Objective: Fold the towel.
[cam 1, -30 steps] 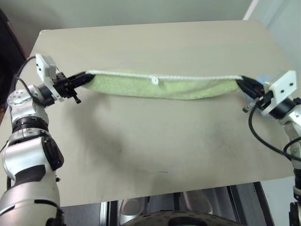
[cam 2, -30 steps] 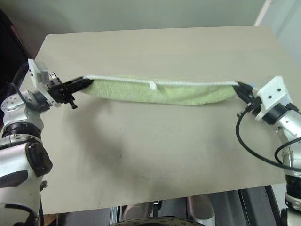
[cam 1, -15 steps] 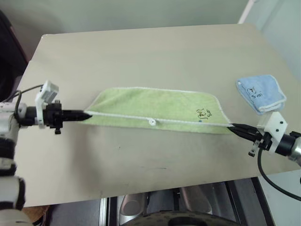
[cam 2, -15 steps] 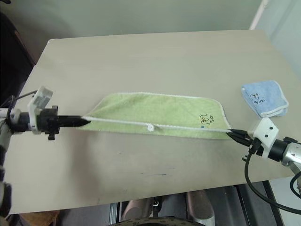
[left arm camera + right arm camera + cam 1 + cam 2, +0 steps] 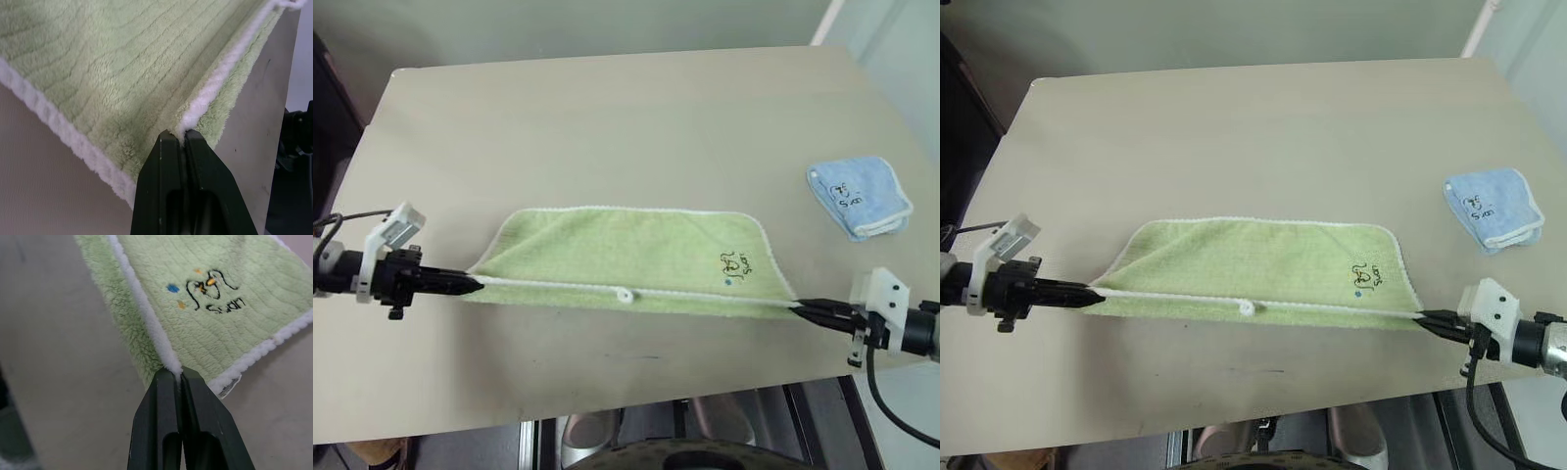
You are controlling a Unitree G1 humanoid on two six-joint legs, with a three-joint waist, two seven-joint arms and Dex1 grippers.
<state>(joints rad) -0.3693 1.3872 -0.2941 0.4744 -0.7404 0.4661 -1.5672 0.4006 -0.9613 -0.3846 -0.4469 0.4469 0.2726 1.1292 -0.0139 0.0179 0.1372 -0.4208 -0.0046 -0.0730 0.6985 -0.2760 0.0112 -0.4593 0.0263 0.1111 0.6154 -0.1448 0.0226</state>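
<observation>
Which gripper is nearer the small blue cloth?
Right. The right gripper, shut on the towel at its near right corner, sits just below the blue cloth; the left gripper pinches the opposite corner, across the table.

Black stitched word "Swan" under a small doodle on the green towel (image 5: 230,328).

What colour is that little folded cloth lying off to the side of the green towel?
Light blue cloth with white edging and a small dark mark, clearest in the left eye view.
</observation>
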